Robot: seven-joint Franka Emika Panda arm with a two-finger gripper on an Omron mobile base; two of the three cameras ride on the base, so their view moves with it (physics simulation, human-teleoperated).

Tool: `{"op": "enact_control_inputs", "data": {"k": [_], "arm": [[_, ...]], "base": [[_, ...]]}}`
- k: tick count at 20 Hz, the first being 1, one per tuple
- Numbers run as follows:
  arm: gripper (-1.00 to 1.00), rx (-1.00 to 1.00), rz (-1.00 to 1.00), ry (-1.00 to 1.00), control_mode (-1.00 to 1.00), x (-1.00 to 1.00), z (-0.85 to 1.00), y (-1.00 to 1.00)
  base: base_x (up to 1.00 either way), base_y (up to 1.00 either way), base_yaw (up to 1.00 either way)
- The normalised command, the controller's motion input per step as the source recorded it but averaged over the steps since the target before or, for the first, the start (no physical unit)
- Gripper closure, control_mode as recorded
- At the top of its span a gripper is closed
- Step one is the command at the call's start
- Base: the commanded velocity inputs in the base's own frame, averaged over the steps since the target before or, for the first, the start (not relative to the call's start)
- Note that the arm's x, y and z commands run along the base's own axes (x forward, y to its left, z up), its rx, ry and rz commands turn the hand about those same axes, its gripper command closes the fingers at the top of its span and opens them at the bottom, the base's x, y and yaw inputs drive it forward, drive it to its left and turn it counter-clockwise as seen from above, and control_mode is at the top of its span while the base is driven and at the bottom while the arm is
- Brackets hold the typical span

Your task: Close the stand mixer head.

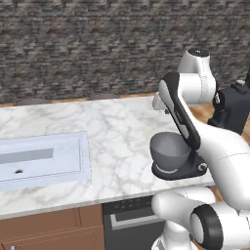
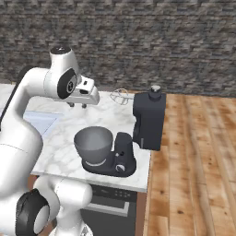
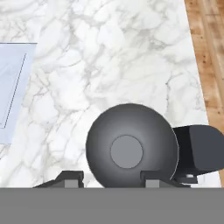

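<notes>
Fingertips (image 3: pixel 73 178) of the gripper (image 2: pixel 77 104) stood parted and empty above the mixing bowl (image 2: pixel 94 144); the tilted-back stand mixer head (image 2: pixel 149 120) lay beyond, to 1 side.

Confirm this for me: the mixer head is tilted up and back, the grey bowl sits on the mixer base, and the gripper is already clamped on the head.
Not clamped. In the right base view the gripper hovers above the counter, apart from the stand mixer head. The head is tilted back and the grey bowl sits on the base, as you said.
</notes>
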Motion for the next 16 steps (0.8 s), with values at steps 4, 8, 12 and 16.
{"op": "enact_control_inputs", "data": {"k": [4, 8, 12, 16], "arm": [[-1.00, 0.00, 0.00, 0.00, -1.00, -0.11, 0.00, -0.06], [-1.00, 0.13, 0.00, -0.03, -1.00, -0.87, 0.00, -0.47], [-1.00, 0.09, 0.00, -0.11, -1.00, -1.00, 0.00, -0.98], [-1.00, 0.07, 0.00, -0.03, -1.00, -1.00, 0.00, -1.00]], "base": [[0.00, 0.00, 0.00], [0.00, 0.00, 0.00], [0.00, 0.00, 0.00], [0.00, 0.00, 0.00]]}}
